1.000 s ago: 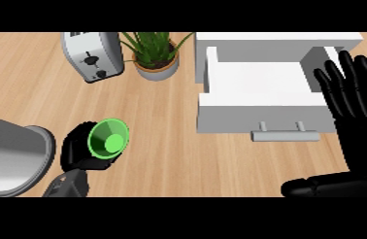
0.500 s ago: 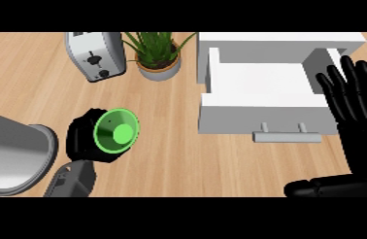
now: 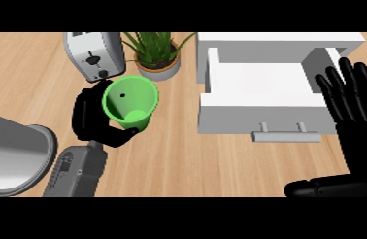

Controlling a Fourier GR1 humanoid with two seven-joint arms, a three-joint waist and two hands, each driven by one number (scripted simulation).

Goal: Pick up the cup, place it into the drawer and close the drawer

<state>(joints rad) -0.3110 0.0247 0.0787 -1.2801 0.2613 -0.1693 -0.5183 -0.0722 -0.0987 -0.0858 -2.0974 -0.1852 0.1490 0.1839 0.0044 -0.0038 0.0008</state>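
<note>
The left hand curls round the green cup, which is tilted against its right side. Further right is the open drawer; beyond it the right hand rests, fingers straight.

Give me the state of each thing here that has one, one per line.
Cup: held in the left hand, not in the drawer.
Left hand: curled round the cup.
Right hand: open, fingers up, at the view's right edge.
Drawer: open, nothing inside.
Plant: upright in its pot.
</note>
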